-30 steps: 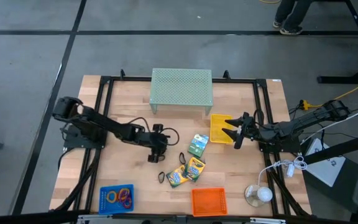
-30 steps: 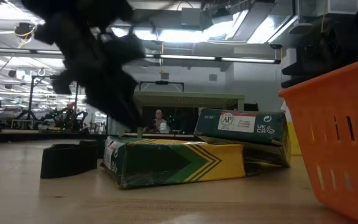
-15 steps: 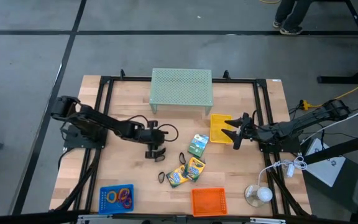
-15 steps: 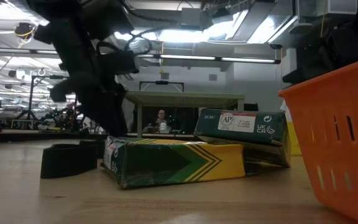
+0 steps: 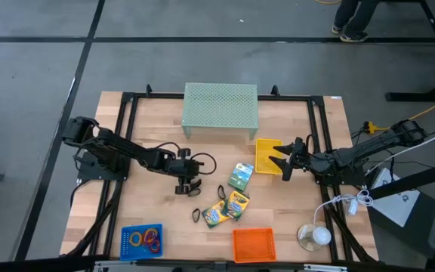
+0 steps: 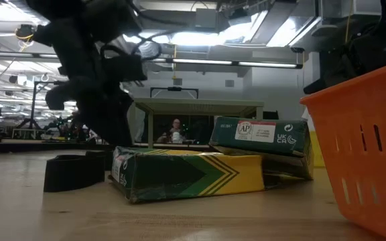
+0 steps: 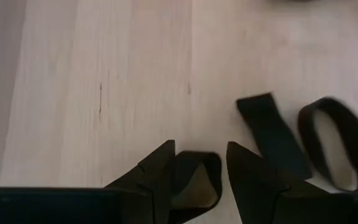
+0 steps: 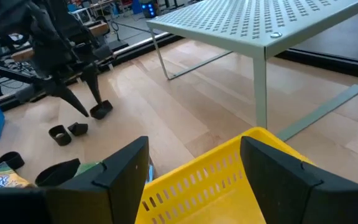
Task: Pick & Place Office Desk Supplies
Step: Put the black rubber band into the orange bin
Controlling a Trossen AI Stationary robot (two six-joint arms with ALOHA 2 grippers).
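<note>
My left gripper [image 5: 186, 187] [image 7: 201, 147] points steeply down over the wood at mid-table, open. A small black clip [image 7: 197, 179] [image 8: 102, 110] lies on the table between its fingertips. Two more black clips [image 7: 272, 134] [image 7: 335, 149] lie just beyond it, and another clip [image 5: 221, 191] lies by the crayon boxes. Two green-and-yellow crayon boxes [image 5: 240, 175] [image 5: 237, 204] [image 5: 214, 216] and one green-and-blue box lie right of centre. Coloured rings [image 5: 149, 238] sit in the blue basket [image 5: 127, 243]. My right gripper [image 5: 280, 160] [image 8: 194, 144] waits open over the yellow basket [image 5: 266, 153]. My left gripper stands with one finger [image 7: 160, 171] on each side of the black clip's loop [image 7: 211, 163], coming from above at a slant. The clip rests on the table. Whether the fingers touch it, I cannot tell.
A pale green mesh riser [image 5: 220, 109] stands at the far middle of the table. An orange basket [image 5: 254, 243] sits at the near edge, close to the low camera [image 6: 360, 147]. A round white object [image 5: 314, 236] lies at the near right. A black frame rail [image 5: 127, 136] borders the wood.
My left gripper has tipped more steeply downward over the black clips and has stayed open. The crayon boxes and the clips have kept their places.
</note>
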